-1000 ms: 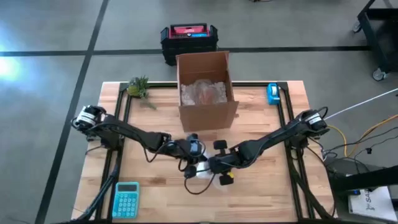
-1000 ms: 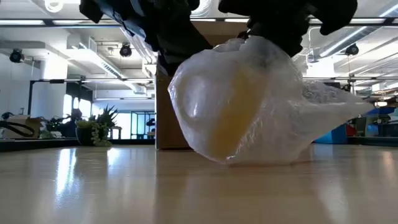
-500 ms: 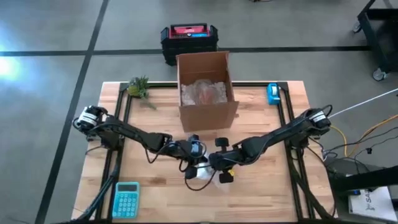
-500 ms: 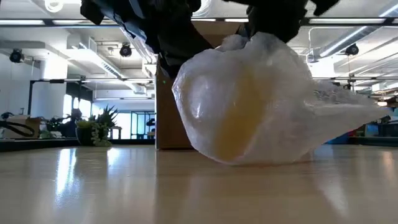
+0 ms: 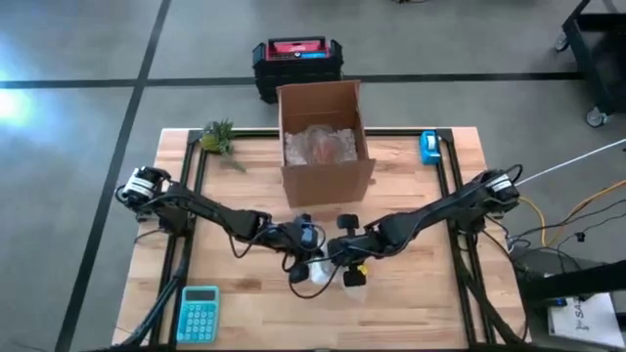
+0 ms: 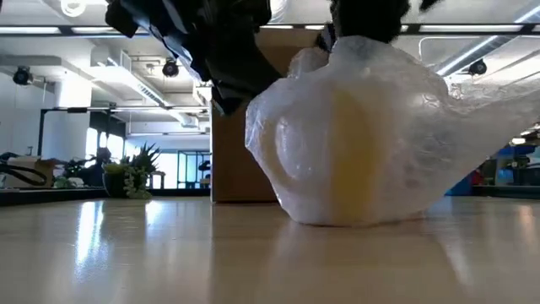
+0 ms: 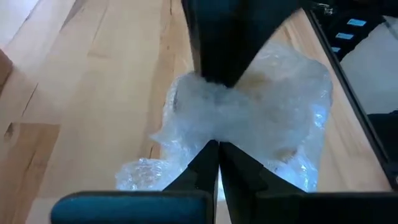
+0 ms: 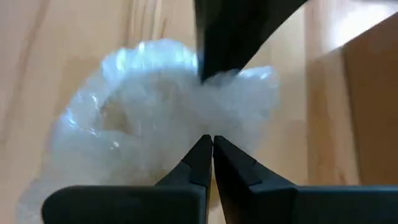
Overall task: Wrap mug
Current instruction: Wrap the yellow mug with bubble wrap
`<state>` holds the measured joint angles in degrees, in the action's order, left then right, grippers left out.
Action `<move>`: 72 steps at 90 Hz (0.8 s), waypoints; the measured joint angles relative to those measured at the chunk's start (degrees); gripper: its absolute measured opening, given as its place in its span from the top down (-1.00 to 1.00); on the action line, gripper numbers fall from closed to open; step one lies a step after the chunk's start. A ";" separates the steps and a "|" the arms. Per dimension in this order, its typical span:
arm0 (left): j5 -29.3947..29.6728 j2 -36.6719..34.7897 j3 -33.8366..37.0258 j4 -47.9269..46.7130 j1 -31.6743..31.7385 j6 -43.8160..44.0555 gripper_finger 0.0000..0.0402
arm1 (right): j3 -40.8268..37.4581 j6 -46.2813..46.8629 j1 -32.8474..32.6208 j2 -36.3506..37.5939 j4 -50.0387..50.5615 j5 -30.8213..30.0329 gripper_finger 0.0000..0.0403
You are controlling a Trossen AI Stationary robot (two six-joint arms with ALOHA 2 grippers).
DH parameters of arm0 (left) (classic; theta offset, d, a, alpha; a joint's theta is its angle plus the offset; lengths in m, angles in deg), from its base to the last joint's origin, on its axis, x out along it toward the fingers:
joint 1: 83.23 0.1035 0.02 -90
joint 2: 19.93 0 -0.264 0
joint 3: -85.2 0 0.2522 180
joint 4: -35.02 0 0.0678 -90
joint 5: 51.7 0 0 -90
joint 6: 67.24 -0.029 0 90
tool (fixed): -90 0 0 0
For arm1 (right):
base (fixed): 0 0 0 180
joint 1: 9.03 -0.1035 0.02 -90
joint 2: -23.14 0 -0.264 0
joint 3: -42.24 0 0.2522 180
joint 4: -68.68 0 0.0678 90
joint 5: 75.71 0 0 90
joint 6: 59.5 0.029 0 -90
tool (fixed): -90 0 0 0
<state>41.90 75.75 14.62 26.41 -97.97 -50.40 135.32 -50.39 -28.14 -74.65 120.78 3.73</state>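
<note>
high view: calculator (image 5: 200, 313) at the table's near left corner, plant (image 5: 217, 136) at the far left, box (image 5: 326, 145) at the far middle, tape (image 5: 428, 147) at the far right.
mug: yellow, bundled in bubble wrap (image 6: 363, 143), standing on the table (image 6: 110, 253) in front of the box, between the two arms.
left gripper (image 7: 217, 147): over the bundle's left top, fingers clenched on a pinch of wrap.
right gripper (image 8: 208, 142): meets it from the right, fingers closed on the gathered wrap at the top.
loose end: a tail of wrap flares off to the right in the low view, not yet tucked.
step in hand: likely gathering the wrap shut over the mug's top.
doing it well: keep both pinches tight and close together, pull the film snug without tipping the mug, then fold the tail under.
risk: thin film may slip out of a pinch or spring open.
</note>
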 joint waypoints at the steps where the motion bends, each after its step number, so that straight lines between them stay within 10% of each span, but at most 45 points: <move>1: 0.00 0.00 0.00 -0.01 0.00 0.00 0.99 | 0.46 -0.01 0.00 0.07 0.32 -0.09 0.99; 72: 0.03 -0.07 -1.99 0.24 -0.36 0.22 1.00 | 0.07 1.20 -1.49 -13.84 -3.34 0.05 0.99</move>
<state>41.92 75.68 12.63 26.65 -98.33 -50.19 135.39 -49.19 -29.63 -88.49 117.45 3.79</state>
